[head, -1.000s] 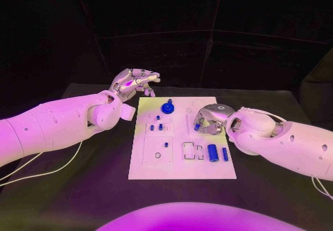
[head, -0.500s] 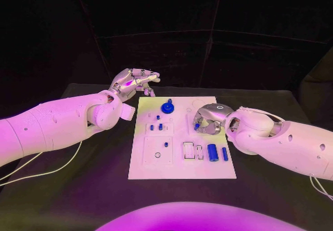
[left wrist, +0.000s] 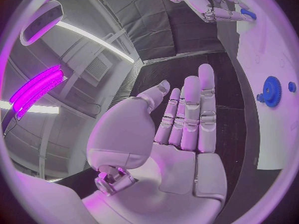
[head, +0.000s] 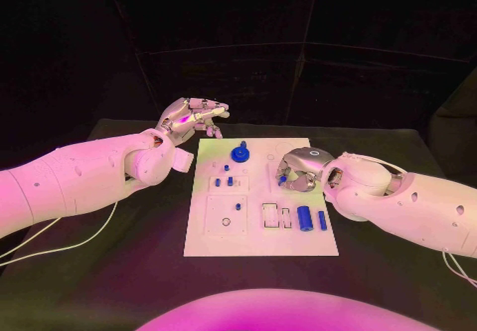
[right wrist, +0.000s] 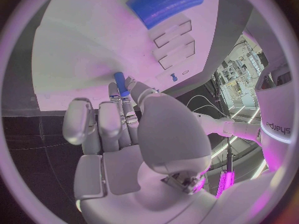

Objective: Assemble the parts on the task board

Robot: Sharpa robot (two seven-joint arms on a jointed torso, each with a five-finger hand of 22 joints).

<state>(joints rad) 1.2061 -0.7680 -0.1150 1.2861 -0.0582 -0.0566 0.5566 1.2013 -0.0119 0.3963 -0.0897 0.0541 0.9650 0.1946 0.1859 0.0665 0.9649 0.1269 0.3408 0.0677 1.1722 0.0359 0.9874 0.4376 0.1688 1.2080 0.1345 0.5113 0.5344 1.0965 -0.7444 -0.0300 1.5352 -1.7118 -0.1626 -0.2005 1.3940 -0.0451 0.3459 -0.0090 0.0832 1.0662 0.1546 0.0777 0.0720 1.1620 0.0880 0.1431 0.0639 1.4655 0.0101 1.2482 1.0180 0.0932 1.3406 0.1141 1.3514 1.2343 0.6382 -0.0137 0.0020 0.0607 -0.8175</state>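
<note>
The white task board lies in the middle of the black table. My right hand hovers over the board's right side and pinches a small blue peg between thumb and finger; the right wrist view shows the peg pointing at the board. My left hand is raised beyond the board's far left corner with fingers stretched out and nothing in it. A blue gear stands near the far edge. A thick blue cylinder and a thin blue bar lie at the near right.
Several small blue pegs stand in the board's left half, one more nearer me. Two rectangular slots lie left of the cylinder. White cables trail over the table at the left.
My right hand has shifted very slightly over the board with the peg still pinched. The left hand has not moved.
</note>
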